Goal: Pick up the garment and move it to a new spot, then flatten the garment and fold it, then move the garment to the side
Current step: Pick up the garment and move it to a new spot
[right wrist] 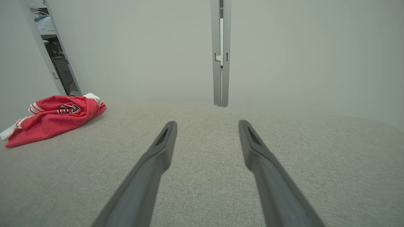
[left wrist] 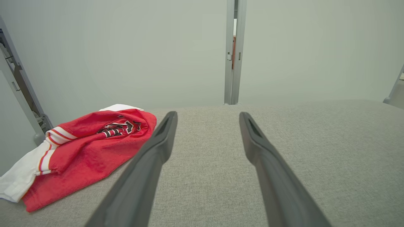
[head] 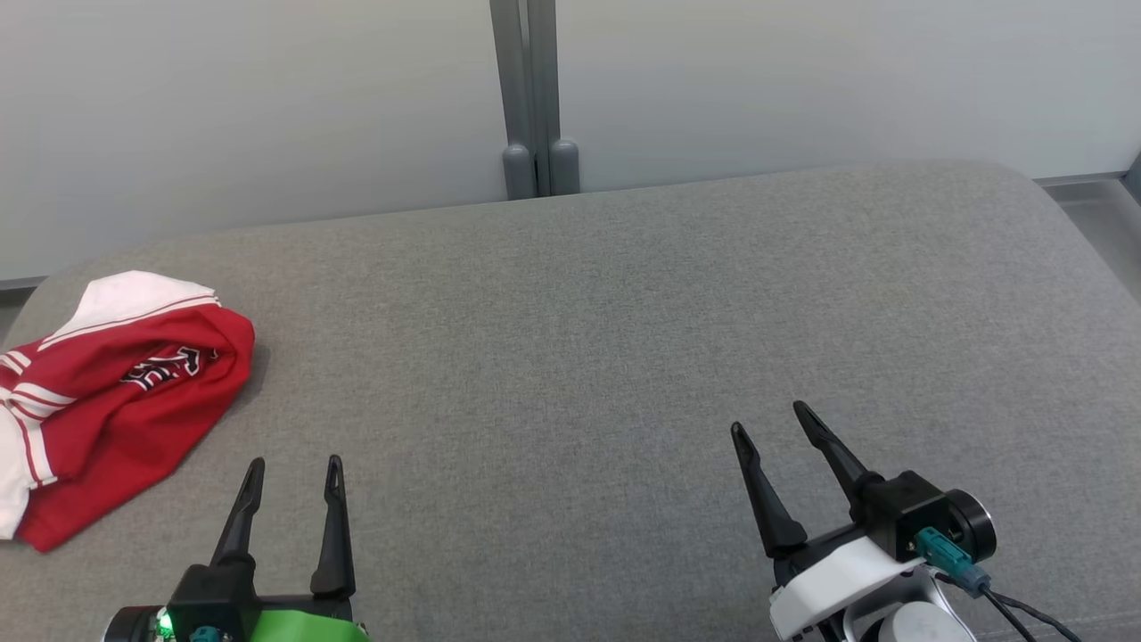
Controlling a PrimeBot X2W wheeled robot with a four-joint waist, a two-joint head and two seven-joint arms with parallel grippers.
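The garment (head: 116, 392) is a crumpled red jersey with white striped trim and dark lettering, lying at the far left of the grey cushion (head: 579, 339). It also shows at left in the left wrist view (left wrist: 85, 148) and far left in the right wrist view (right wrist: 53, 119). My left gripper (head: 296, 468) hovers open just right of and nearer than the garment, not touching it. At lower right my right gripper (head: 768, 417) stands open, well apart from the cloth. Nothing sits between either pair of fingers.
A pale wall rises behind the cushion, with a grey vertical post (head: 532, 98) at its middle. The cushion's rounded back edge runs close to the wall. A strip of floor (head: 1101, 214) shows at the far right.
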